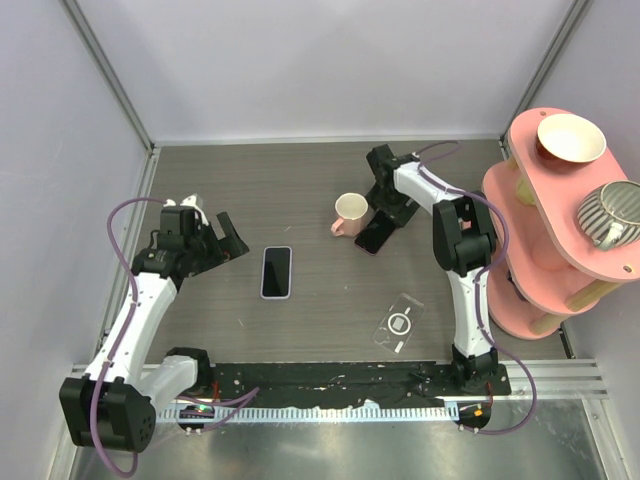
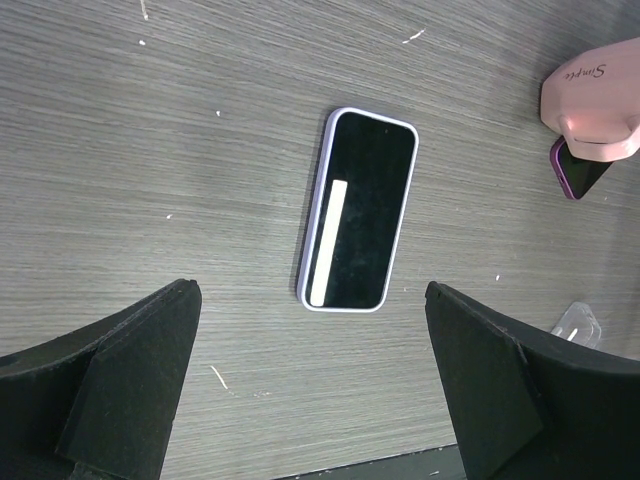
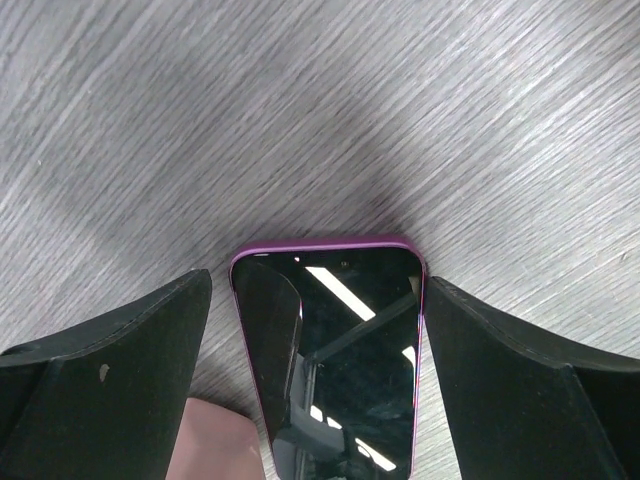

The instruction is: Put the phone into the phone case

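Bases of both arms sit at the near edge of the table, nearer than everything else. Next comes the clear phone case, lying flat, nearer than the pink cup and a little to the cup's right, with nothing touching it. Farther in, a lavender-rimmed phone lies screen up, nearer than the cup and to its left, well apart from the case. The left end effector hangs left of the cup and beyond that phone's left side, its fingers spread wide and holding nothing; in the left wrist view the lavender-rimmed phone shows on the table between the two fingers, ahead of them. A purple-rimmed phone lies screen up just beside the cup, on the cup's right and nearer side. The right end effector is low over it, fingers spread wide, one at each long edge of the phone's end; whether the pads touch those edges cannot be told. Well to the right of the cup stands a pink tiered stand, with a bowl and a striped mug on its top tier.
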